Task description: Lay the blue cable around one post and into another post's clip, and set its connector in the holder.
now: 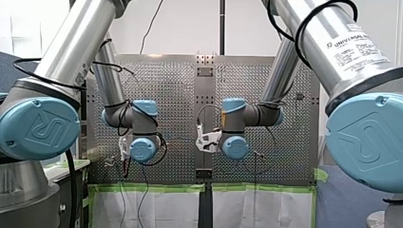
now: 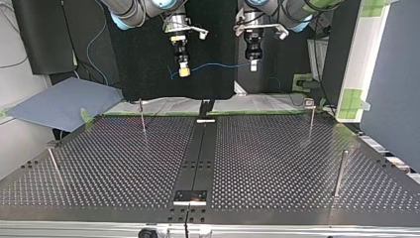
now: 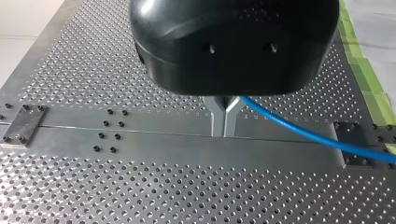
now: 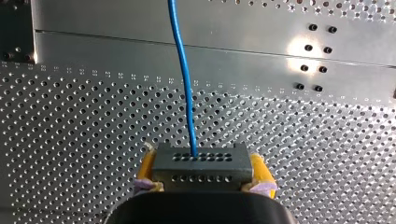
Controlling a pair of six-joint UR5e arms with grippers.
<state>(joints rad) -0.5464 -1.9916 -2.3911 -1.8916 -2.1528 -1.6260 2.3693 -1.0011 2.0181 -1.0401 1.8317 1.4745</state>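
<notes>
Clamping the connector, the right gripper is hanging above the perforated table; the left gripper is pinching the cable. Green tape is edging the table.

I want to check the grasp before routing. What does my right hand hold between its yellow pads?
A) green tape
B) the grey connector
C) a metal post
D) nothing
B: in the right wrist view the right hand clamps the grey connector, with the blue cable running out of it.
</notes>
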